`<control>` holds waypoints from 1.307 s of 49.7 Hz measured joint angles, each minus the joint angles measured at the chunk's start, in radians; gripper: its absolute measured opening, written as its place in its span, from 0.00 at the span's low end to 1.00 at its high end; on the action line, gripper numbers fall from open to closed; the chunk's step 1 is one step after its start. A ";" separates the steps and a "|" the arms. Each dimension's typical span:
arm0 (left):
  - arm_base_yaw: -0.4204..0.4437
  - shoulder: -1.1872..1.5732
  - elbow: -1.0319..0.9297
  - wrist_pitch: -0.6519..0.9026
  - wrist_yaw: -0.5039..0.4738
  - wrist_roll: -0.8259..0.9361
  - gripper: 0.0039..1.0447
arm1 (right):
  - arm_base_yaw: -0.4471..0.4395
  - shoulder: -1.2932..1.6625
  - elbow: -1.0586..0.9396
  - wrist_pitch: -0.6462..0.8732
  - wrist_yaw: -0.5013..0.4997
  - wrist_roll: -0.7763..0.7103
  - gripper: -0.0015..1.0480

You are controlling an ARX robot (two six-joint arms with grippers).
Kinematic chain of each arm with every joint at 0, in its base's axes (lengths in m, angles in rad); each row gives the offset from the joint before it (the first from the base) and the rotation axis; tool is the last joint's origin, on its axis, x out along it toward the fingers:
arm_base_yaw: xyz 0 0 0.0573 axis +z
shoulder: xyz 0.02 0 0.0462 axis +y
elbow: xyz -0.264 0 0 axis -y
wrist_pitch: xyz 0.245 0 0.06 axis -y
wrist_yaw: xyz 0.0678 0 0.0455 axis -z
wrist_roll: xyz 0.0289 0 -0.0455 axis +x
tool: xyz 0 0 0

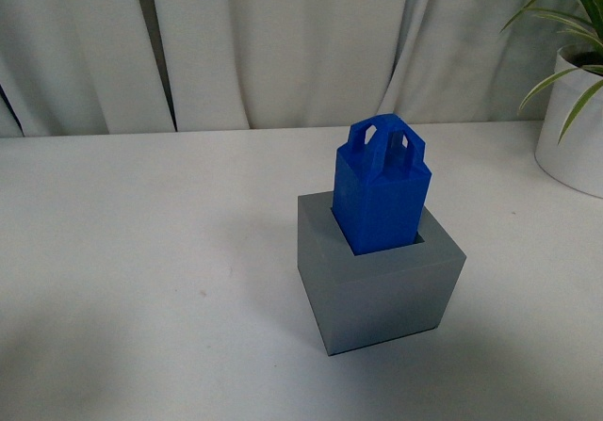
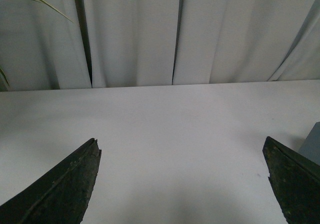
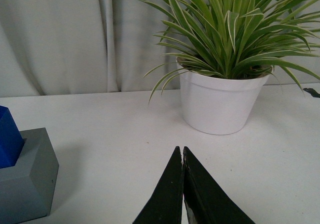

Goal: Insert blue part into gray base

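The blue part [image 1: 381, 188] stands in the square recess of the gray base [image 1: 382, 284] on the white table, leaning slightly, its loop handle on top. No arm shows in the front view. My left gripper [image 2: 181, 146] is open over bare table, nothing between its fingers; a corner of the gray base [image 2: 312, 144] shows at the edge of the left wrist view. My right gripper [image 3: 182, 150] is shut and empty, its tips pressed together. In the right wrist view the gray base [image 3: 25, 181] and a sliver of the blue part [image 3: 7, 136] sit off to one side, apart from it.
A white pot with a striped green plant [image 3: 220, 101] stands on the table beyond the right gripper; its pot [image 1: 575, 129] is at the right edge of the front view. White curtains [image 1: 283, 44] hang behind the table [image 1: 141, 270].
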 joint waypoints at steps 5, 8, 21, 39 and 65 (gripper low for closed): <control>0.000 0.000 0.000 0.000 0.000 0.000 0.94 | 0.000 -0.046 0.000 -0.043 0.000 0.000 0.02; 0.000 0.000 0.000 0.000 0.000 0.000 0.94 | 0.000 -0.069 0.000 -0.066 0.000 0.000 0.02; 0.000 0.000 0.000 0.000 0.000 0.000 0.94 | 0.000 -0.143 0.000 -0.140 0.000 0.000 0.02; 0.000 0.000 0.000 0.000 0.000 0.000 0.94 | 0.000 -0.321 0.001 -0.323 -0.001 0.000 0.19; 0.000 0.000 0.000 0.000 0.000 0.000 0.94 | 0.000 -0.321 0.001 -0.324 -0.001 0.002 0.93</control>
